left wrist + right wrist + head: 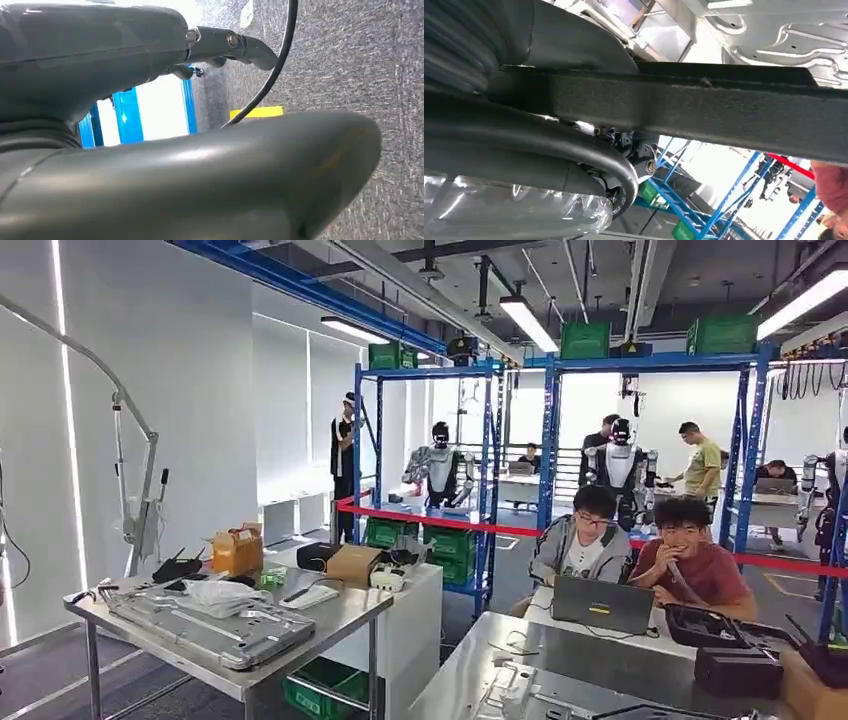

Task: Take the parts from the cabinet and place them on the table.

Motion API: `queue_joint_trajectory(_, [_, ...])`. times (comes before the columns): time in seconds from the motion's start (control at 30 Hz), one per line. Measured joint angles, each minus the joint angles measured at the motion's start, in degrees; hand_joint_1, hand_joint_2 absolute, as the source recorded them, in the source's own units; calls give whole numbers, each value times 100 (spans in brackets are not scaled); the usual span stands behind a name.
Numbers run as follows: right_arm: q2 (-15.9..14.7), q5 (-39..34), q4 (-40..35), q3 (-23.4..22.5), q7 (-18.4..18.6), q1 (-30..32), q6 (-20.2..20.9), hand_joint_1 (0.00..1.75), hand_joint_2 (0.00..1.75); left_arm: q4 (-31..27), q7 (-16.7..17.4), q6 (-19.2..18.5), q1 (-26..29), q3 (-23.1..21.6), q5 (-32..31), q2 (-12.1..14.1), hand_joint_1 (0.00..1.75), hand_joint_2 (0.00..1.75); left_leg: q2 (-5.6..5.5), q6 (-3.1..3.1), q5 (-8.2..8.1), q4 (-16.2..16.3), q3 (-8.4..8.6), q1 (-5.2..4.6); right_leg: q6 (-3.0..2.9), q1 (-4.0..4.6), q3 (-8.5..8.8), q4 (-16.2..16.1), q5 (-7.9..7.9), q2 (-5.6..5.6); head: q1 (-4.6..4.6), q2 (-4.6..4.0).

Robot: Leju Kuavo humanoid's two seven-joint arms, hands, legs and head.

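Near me on the right, the table (470,680) carried a metal part (520,690). My right robot hand (589,125) gripped a dark bar (704,112) with bagged parts (524,212) beside it; my left robot hand (190,165) held nothing I could see, fingers extended. Placing looked unfinished.

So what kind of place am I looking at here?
Most likely a robotics lab or workshop: humanoid robots stand among blue racks, stamped metal parts lie on steel tables, and people work at a laptop.
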Motion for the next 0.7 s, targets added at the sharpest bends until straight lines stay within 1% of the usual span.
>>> queue_joint_trajectory(0.03, [2, 7, 0, -18, -2, -4, 0, 175, 175, 0, 2, 0, 4, 0, 2, 0, 0, 0, 21, -14, 6, -6, -13, 1, -10, -3, 8, -24, -36, 15, -4, 2])
queue_joint_trajectory(0.1, [-4, 18, 2, -26, -2, 19, 0, 175, 175, 2, 0, 9, 21, 4, 9, 0, 0, 0, 67, -50, 25, -43, 3, 4, -18, 0, -12, -25, -29, 73, 2, 4])
queue_joint_trajectory(0.13, [-11, 28, 0, -28, -7, 21, 0, 175, 175, 0, 0, 15, 20, 7, 9, 2, 0, 0, 81, -86, -1, -33, -10, -15, -70, -107, 43, -70, 7, 90, -2, 4])
queue_joint_trajectory(0.17, [-9, 39, -2, -31, -13, 17, -2, 175, 175, 0, -2, 20, 19, 7, 13, 9, 0, 0, 39, -112, -84, 56, -30, 9, -79, -109, 48, -83, 16, 105, 0, 9])
queue_joint_trajectory(0.2, [-7, 48, -2, -33, -18, 13, -2, 175, 175, 0, -6, 26, 19, 9, 13, 9, 0, 0, 17, -118, -270, 339, -149, 8, -117, -118, 48, -79, 19, 115, 20, 5])
queue_joint_trajectory(0.23, [-7, 52, -2, -35, -17, 15, -2, 175, 175, 0, -4, 24, 23, 9, 15, 9, 0, 0, 2, -128, -482, 763, -333, 21, -149, -118, 49, -79, 19, 130, 24, 2])
queue_joint_trajectory(0.27, [-7, 59, -2, -35, -17, 18, 0, 175, 175, 0, -4, 24, 31, 9, 15, 11, 0, 0, -9, -139, -664, 1213, -537, 30, -150, -117, 48, -77, 19, 162, 28, 4])
queue_joint_trajectory(0.3, [-7, 63, -2, -35, -17, 21, 0, 175, 175, 0, -4, 24, 39, 9, 17, 11, 0, 0, -10, -151, -784, 1608, -720, 35, -150, -117, 48, -75, 19, 198, 35, 4])
queue_joint_trajectory(0.33, [-7, 70, -2, -37, -17, 28, 4, 175, 175, 0, -4, 24, 43, 11, 17, 11, 0, 0, -10, -159, -763, 1743, -790, 49, -150, -122, 50, -73, 19, 258, 39, 4])
queue_joint_trajectory(0.37, [-2, 81, -2, -37, -17, 34, 4, 175, 175, 0, -4, 24, 43, 11, 24, 11, 0, 0, -12, -164, -621, 1578, -712, 66, -149, -129, 52, -68, 18, 305, 39, 4])
queue_joint_trajectory(0.4, [6, 85, -2, -37, -17, 34, 4, 175, 175, 0, -6, 24, 38, 13, 26, 11, 0, 0, -26, -165, -404, 1199, -536, 84, -143, -140, 53, -55, 14, 356, 41, 2])
queue_joint_trajectory(0.43, [7, 94, -2, -39, -13, 31, 4, 175, 175, 0, -7, 26, 35, 13, 28, 13, 0, 0, -94, -167, -140, 665, -286, 108, -124, -155, 53, -37, 2, 410, 41, 4])
queue_joint_trajectory(0.47, [7, 98, -2, -50, -9, 28, 4, 175, 175, 0, -7, 26, 38, 13, 31, 15, 0, 0, -313, -175, 46, 197, -75, 151, -90, -165, 42, -8, -18, 450, 39, 4])
queue_joint_trajectory(0.5, [13, 100, -4, -63, -7, 15, 4, 175, 175, 2, -7, 26, 38, 13, 33, 13, 0, 0, -510, -190, -77, 89, 5, 164, -53, -140, -7, -1, -19, 499, 33, 4])
queue_joint_trajectory(0.53, [20, 109, -4, -81, -2, 14, 7, 175, 175, 2, -7, 26, 48, 13, 33, 13, 0, 0, -443, -179, -56, 63, -8, 178, -18, -135, -28, 31, -5, 553, 26, 0])
queue_joint_trajectory(0.57, [22, 120, -4, -90, -2, 17, 7, 175, 175, 2, -4, 26, 57, 13, 35, 13, 0, 0, -392, -170, -62, 62, -1, 139, 13, -170, -31, 7, 14, 615, 26, 11])
queue_joint_trajectory(0.6, [24, 129, -5, -100, -7, 21, 9, 175, 175, 2, -7, 26, 53, 15, 35, 15, 0, 0, -337, -138, -64, 68, 4, 108, 59, -193, -38, -33, 42, 674, 11, 7])
queue_joint_trajectory(0.63, [2, 135, -4, -111, -7, 23, 9, 175, 175, 2, -9, 26, 39, 17, 35, 13, 0, 0, -276, -93, -36, 35, 17, 125, 98, -173, -67, -48, 55, 733, 11, 2])
queue_joint_trajectory(0.67, [-11, 140, -7, -114, -7, 28, 9, 175, 175, 2, -11, 28, 19, 17, 35, 13, 0, 0, -212, -44, -9, -8, 30, 146, 110, -182, -107, -9, 3, 641, 4, 4])
queue_joint_trajectory(0.7, [-37, 149, -4, -116, 0, 14, 9, 175, 175, 2, -13, 28, 15, 17, 35, 11, 0, 0, -171, -11, -2, -34, 36, 132, 107, -141, -205, 194, -141, 405, 13, 7])
